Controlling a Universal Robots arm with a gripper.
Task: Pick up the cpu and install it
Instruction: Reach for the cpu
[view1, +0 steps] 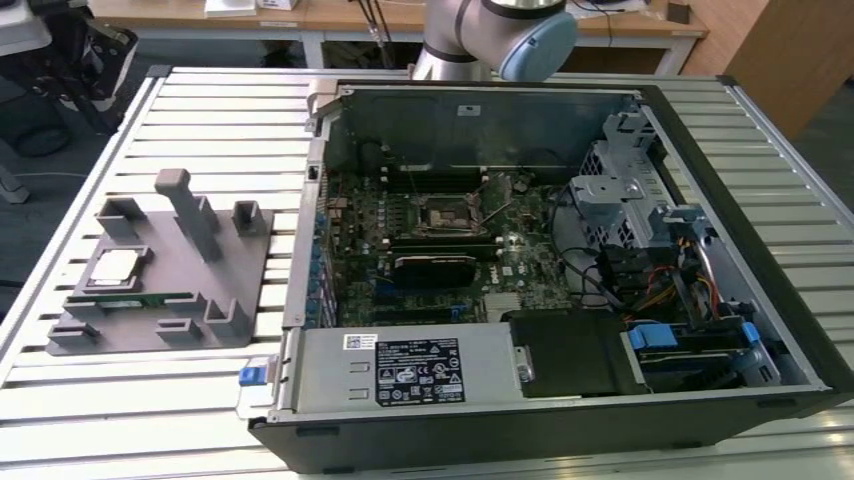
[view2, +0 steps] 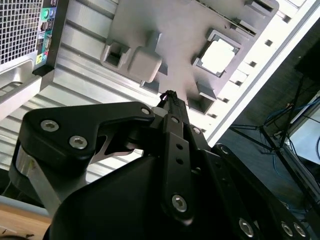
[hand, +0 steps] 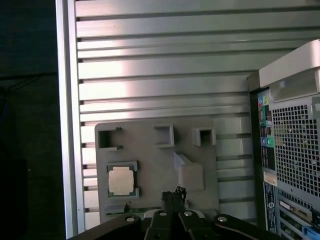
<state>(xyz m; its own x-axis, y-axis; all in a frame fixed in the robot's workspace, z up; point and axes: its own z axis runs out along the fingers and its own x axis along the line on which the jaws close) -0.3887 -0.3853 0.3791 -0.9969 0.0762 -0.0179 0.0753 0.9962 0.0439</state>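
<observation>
A slatted metal worktop (view1: 200, 110) carries a grey plastic fixture (view1: 171, 272) and, beside it, an open computer case (view1: 481, 110). The cpu (view1: 114, 268), a small square chip with a pale metal top, lies flat in a shallow pocket of the fixture, untouched. A thin green memory stick (view1: 127, 301) lies just beside it.

In both wrist views the black fingers (hand: 167, 202) point down at the fixture from above. They are pressed together and hold nothing. The cpu is apart from the fingertips, off to the side away from the case. A raised block (hand: 191, 174) of the fixture lies closer to the tips, on the case side.

The step in hand looks like the approach to the pick. To do it well, the fingers should be centred over the chip, their faces parallel to two opposite edges, and spread wider than the chip before going down. Contact belongs on the rim, lightly, with the chip kept level. The pocket's low walls and the memory stick seem to leave little room beside the fingers, so a straight vertical descent looks safest.
</observation>
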